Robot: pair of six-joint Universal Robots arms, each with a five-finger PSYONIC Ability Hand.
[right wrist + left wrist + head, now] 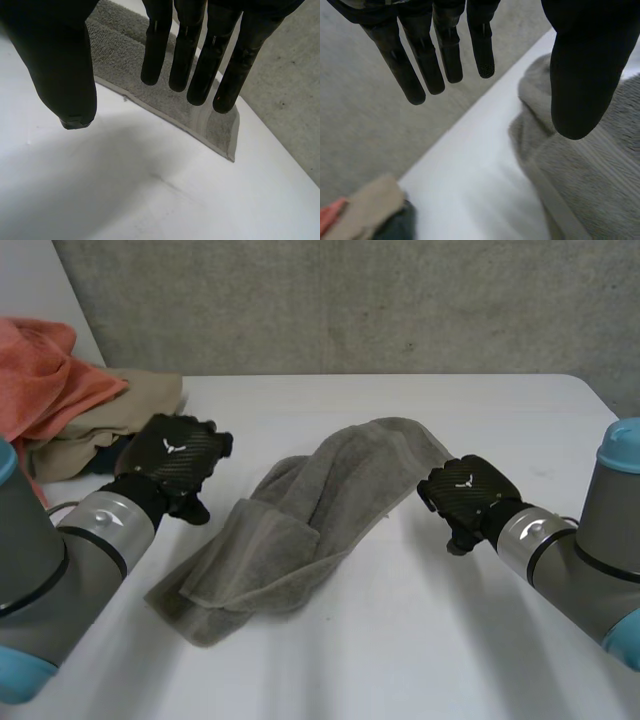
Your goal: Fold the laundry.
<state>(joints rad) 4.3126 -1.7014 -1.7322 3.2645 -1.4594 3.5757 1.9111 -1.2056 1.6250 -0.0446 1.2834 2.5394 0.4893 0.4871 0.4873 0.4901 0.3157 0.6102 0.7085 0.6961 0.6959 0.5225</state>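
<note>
Lying on the white table (420, 640): one crumpled grey terry towel (300, 520), bunched lengthwise and running aslant from the near left to the far right; its near end is folded over on itself.
Towel corner: one flat hemmed corner (222, 132) lies on the table under the right hand's fingertips.
Hands: two, both black and both holding nothing.
Left hand (178, 462): hangs just beside the towel's left side, between the towel and the laundry pile. Its fingers (420, 65) are straight and spread, with the thumb (580, 75) well apart from them. The towel (600, 170) is under the thumb.
Right hand (468, 490): at the towel's far right end. Its fingers (200, 65) are straight and side by side over the towel (180, 107), and its thumb (60, 65) is held apart over bare table. Whether the fingertips touch the cloth cannot be told.
Laundry pile: three cloths heaped at the table's far left corner, namely one orange cloth (40, 380), one beige cloth (140, 405) and one dark cloth (397, 225) tucked beside the beige one.
Arms: two, grey with light-blue caps, one coming in from each near side.
Backdrop: one grey concrete wall (350, 300) behind the table.
</note>
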